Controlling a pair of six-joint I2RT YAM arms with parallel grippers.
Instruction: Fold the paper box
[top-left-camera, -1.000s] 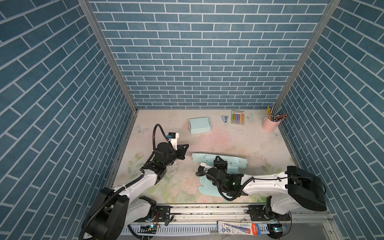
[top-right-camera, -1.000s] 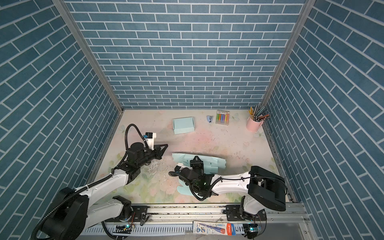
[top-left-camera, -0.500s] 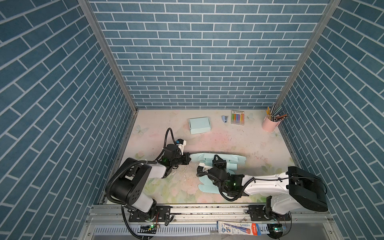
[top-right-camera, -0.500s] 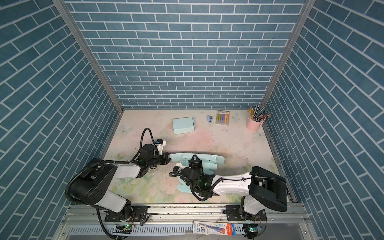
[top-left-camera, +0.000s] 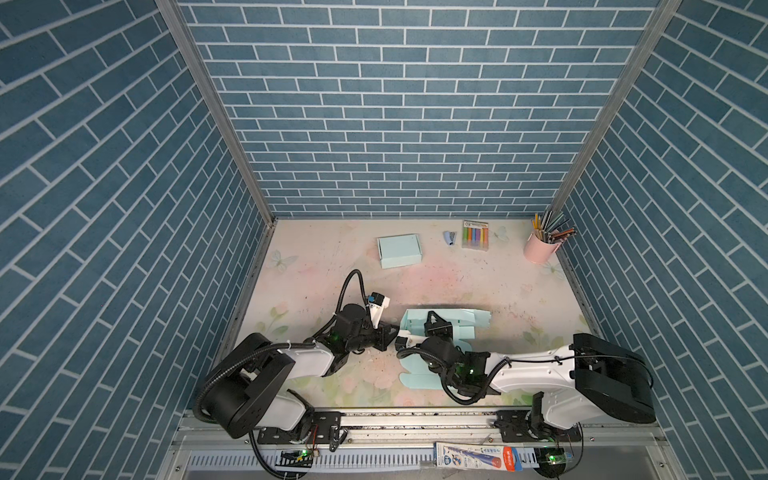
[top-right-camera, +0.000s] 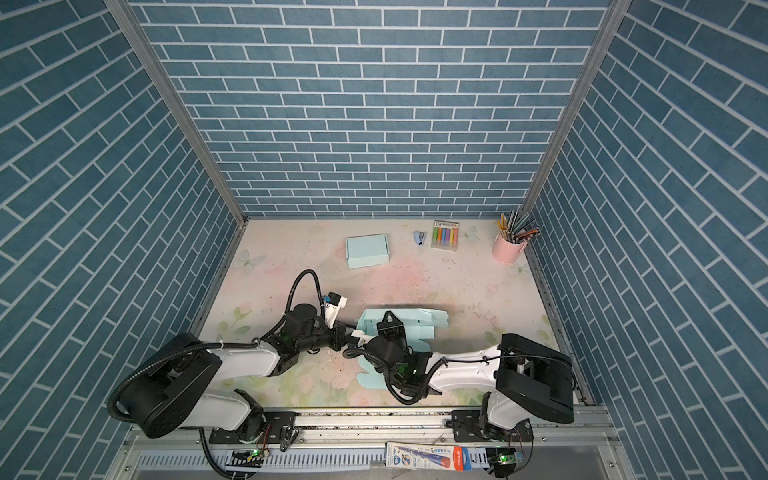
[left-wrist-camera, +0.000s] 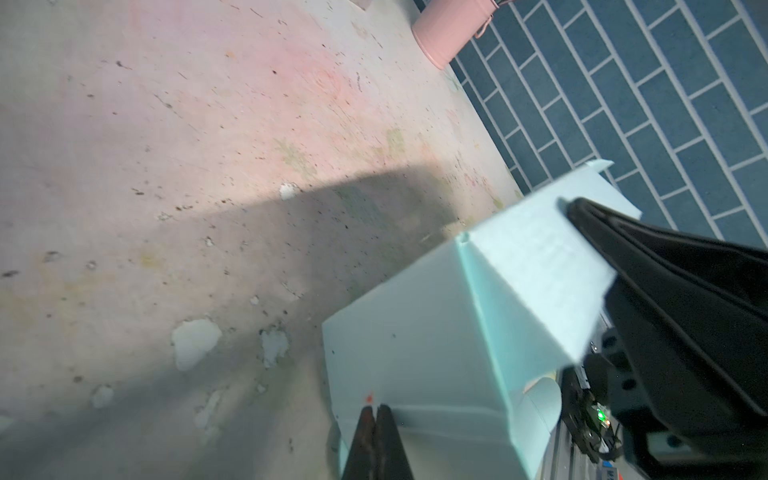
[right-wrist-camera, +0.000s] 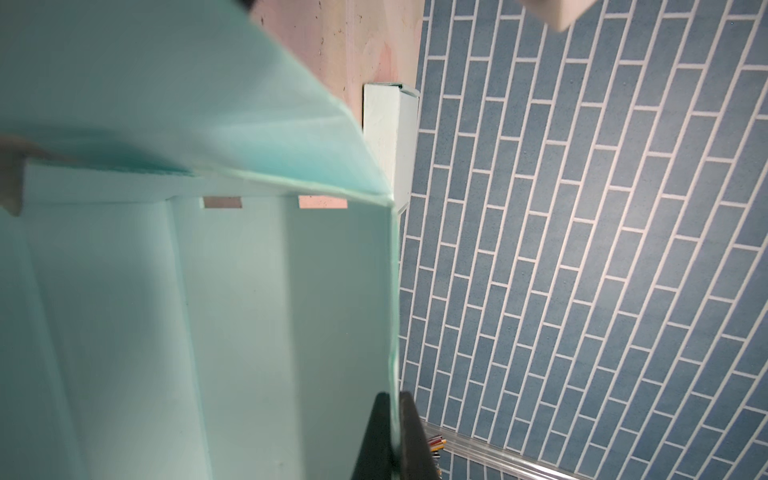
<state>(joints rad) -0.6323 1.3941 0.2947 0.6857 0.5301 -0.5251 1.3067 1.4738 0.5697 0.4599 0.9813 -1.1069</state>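
Observation:
The paper box (top-left-camera: 465, 318) (top-right-camera: 422, 321) is a light teal, partly folded sheet lying at the front middle of the table. My right gripper (top-left-camera: 433, 316) (top-right-camera: 388, 316) reaches over it and is shut on a raised wall panel; in the right wrist view the panel edge runs between the closed jaws (right-wrist-camera: 395, 397), with the box interior (right-wrist-camera: 249, 291) beside them. My left gripper (top-left-camera: 392, 332) (top-right-camera: 347, 332) lies low at the box's left side. In the left wrist view its jaws (left-wrist-camera: 376, 409) are shut with nothing between them, tips against the box's outer face (left-wrist-camera: 415, 345).
A finished teal box (top-left-camera: 397, 250) stands at the back left of centre. A small blue stapler (top-left-camera: 449, 238), a marker pack (top-left-camera: 475, 235) and a pink pencil cup (top-left-camera: 539, 249) line the back. Blue brick walls close three sides. A pen package (top-left-camera: 478, 455) lies on the front rail.
My left arm has swung in from the left and lowered, bringing its shut gripper up to the box's left edge. The right gripper has kept its grip and barely moved.

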